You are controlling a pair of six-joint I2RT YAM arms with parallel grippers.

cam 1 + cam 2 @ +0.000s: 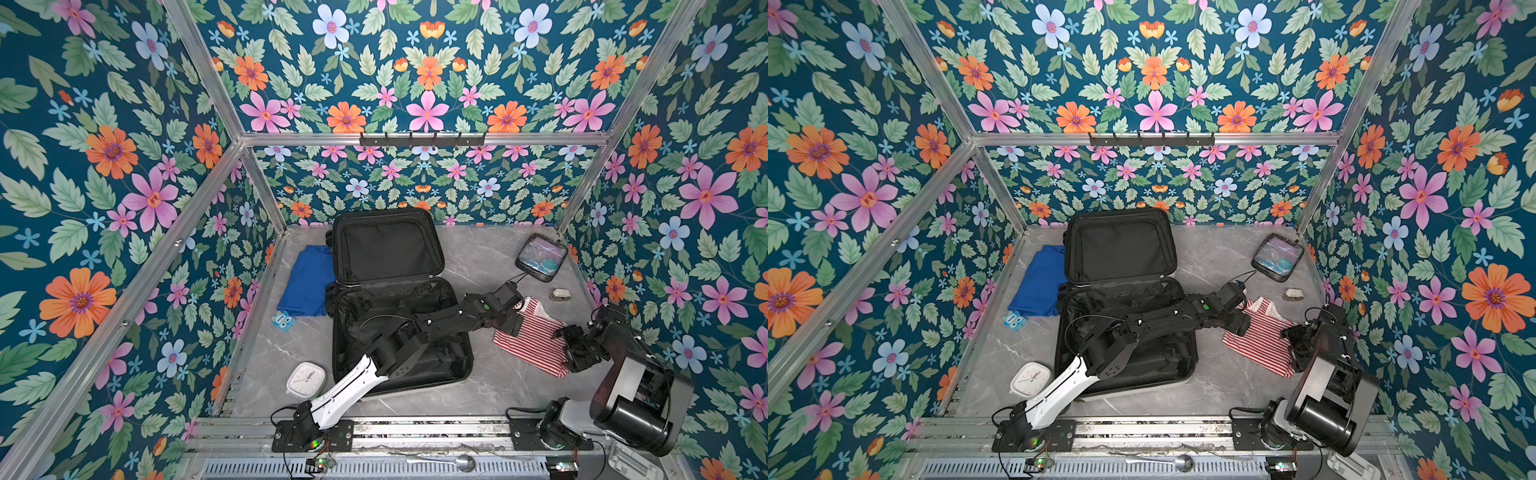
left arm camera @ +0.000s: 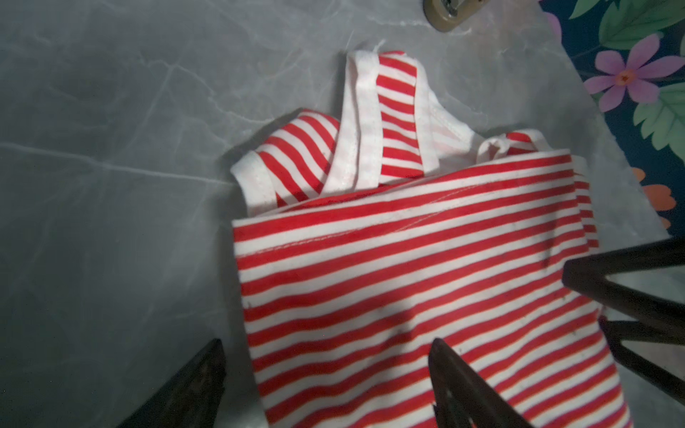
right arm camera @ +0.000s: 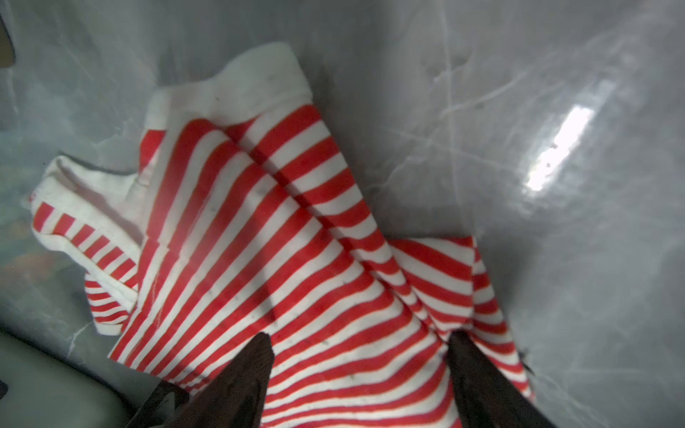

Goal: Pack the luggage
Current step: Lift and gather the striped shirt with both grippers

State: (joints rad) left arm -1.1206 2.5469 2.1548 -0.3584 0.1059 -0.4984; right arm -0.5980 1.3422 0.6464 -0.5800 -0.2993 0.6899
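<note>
Both top views: bright, even, sharp; walls (image 1: 104, 166) bend twd edges.
Wrist views: dim, soft blur.
Glare: white streak on tabletop (image 3: 559, 148).

The red-and-white striped shirt (image 2: 407, 278) is soft matt cloth, the grey marbled tabletop (image 3: 556, 259) smooth and glossy, the luggage (image 1: 386, 245) lined with matt black fabric, the frame (image 1: 291, 139) bare metal.

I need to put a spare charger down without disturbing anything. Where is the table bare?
Bare marble table lies between the luggage lid and the clear pouch, between the front rail and the striped shirt, and between the clock and blue toy. Crowded: around the shirt, where left tool and right tool are.
</note>
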